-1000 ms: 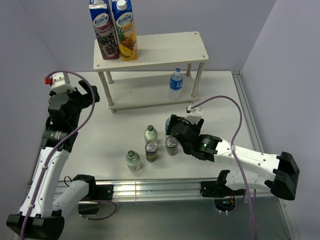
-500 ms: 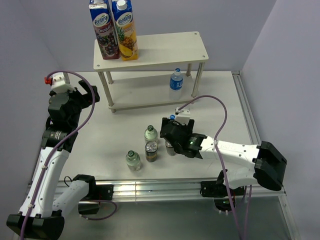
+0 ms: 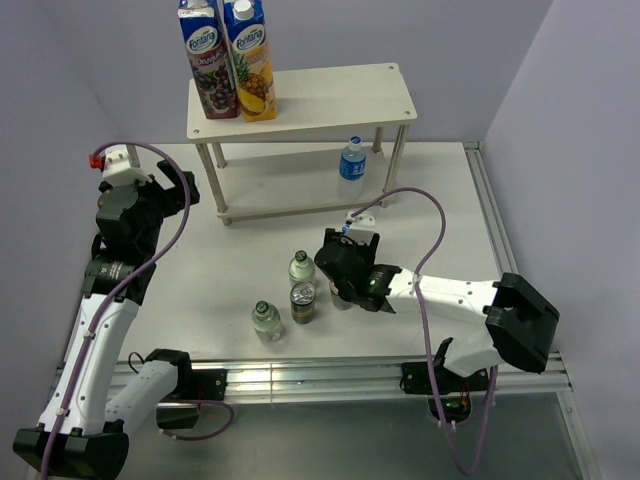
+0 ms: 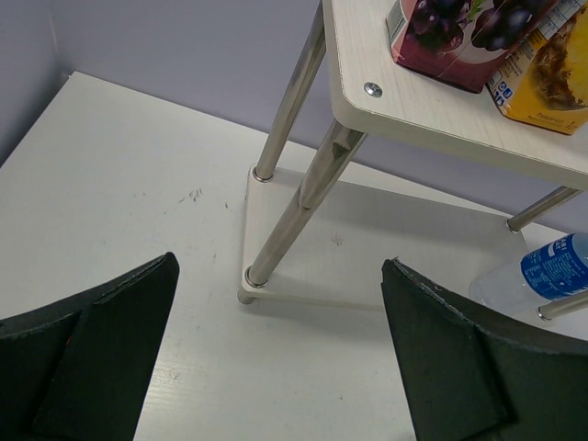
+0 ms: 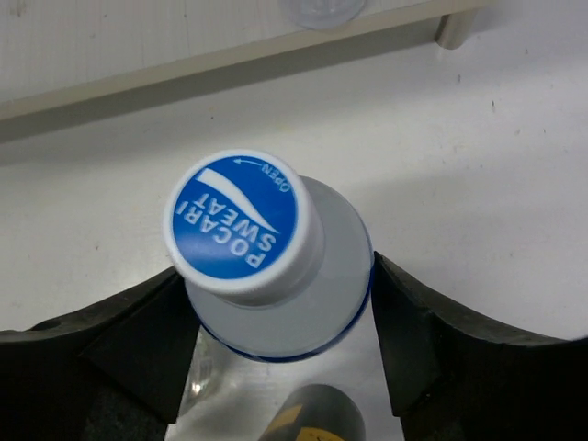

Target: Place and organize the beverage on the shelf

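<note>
Round blue-capped clear water bottle (image 5: 241, 220), between fingers of matte black right hand (image 5: 280, 276)

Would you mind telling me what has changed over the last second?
The right arm swung left and the right gripper settled around the Pocari Sweat bottle, fingers flanking its shoulder; whether they grip is unclear. The left gripper, shelf, juice cartons, shelved water bottle, cans and green-capped bottles stayed put.
</note>
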### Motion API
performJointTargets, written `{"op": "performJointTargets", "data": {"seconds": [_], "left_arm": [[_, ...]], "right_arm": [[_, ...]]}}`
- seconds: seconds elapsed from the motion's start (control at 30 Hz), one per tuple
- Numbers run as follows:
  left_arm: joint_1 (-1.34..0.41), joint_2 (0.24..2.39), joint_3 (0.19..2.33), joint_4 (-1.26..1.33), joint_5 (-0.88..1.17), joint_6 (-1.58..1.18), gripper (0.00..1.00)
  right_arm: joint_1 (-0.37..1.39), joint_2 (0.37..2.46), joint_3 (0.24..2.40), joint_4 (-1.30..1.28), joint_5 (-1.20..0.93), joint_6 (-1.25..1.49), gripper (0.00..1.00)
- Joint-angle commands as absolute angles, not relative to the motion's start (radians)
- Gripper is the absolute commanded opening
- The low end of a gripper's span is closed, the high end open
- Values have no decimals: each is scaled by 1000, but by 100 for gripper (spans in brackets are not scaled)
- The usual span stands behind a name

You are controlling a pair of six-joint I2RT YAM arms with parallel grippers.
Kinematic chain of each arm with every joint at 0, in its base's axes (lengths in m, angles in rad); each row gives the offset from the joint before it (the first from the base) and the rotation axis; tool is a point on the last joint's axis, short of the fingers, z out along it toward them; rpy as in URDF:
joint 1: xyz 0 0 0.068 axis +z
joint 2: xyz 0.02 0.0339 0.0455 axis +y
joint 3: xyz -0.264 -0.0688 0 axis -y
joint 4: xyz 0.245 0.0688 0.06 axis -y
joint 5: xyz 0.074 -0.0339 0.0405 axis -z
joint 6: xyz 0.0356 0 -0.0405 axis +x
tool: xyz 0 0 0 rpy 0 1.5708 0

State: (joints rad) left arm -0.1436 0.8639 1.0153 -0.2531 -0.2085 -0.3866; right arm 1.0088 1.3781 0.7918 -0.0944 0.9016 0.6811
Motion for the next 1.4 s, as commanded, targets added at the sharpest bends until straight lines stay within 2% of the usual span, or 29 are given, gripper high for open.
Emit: {"op": "performJointTargets", "data": {"seconds": [0.0, 0.07, 0.17, 0.2, 0.23, 0.3, 0.47, 0.7, 1.1, 1.37], "left_arm": [[-138, 854, 1022, -232, -216, -383, 99], [-138, 854, 1022, -232, -216, -383, 99], [-138, 854, 1023, -232, -216, -383, 99], [-138, 854, 1023, -232, -216, -382, 99], [-138, 854, 1023, -232, -216, -380, 99], [-138, 854, 1023, -232, -216, -382, 99], [-138, 853, 1023, -232, -218, -382, 99], [-138, 851, 1023, -232, -218, -383, 99], [-138, 851, 1023, -230, -215, -383, 99], [-138, 854, 1025, -229, -206, -382, 99]], "right_arm": [[983, 1396, 792, -5, 973, 658, 74], [980, 1405, 796, -3, 969, 653, 68], [976, 1408, 805, -3, 962, 637, 51], [976, 1408, 814, -3, 960, 632, 28], [976, 1408, 822, -3, 963, 629, 15], [974, 1407, 851, -26, 974, 630, 0], [974, 1371, 914, -48, 1026, 586, 0], [950, 1341, 1053, 75, 1011, 414, 0], [792, 1543, 1279, 170, 876, 341, 0], [761, 1667, 1391, 230, 861, 282, 0]]}}
